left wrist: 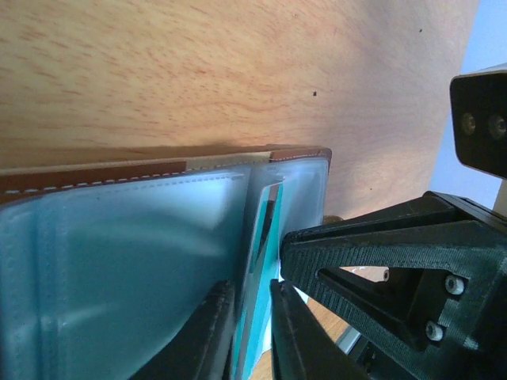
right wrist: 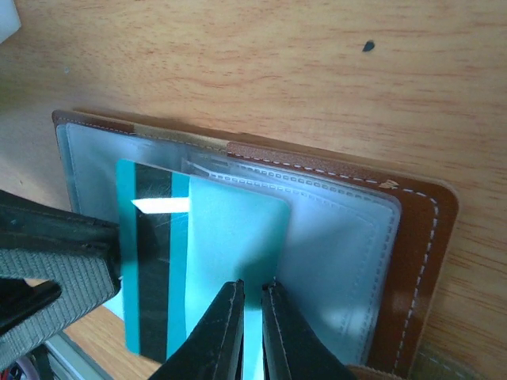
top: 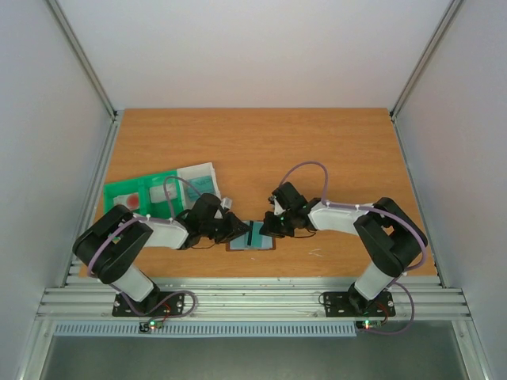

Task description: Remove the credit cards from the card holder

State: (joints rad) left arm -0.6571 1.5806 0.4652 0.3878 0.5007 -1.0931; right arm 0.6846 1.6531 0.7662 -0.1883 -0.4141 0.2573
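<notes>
The brown card holder (top: 252,248) lies open near the table's front edge, grey-blue pockets up (left wrist: 119,253) (right wrist: 420,253). The teal-green card (top: 250,233) with a black stripe sticks partly out of a pocket (right wrist: 154,261). My left gripper (top: 240,231) is closing on that card's outer edge; the card shows edge-on between its fingertips (left wrist: 252,286). My right gripper (top: 269,227) is shut to a thin slit, its tips over the card's face and the pocket (right wrist: 252,286). Each gripper shows in the other's wrist view (left wrist: 372,261) (right wrist: 55,253). I cannot make out the white card.
A green and clear compartment tray (top: 135,196) lies at the left behind my left arm, with a clear packet (top: 198,176) beside it. The table's front edge and a metal rail (top: 253,297) run just below the card holder.
</notes>
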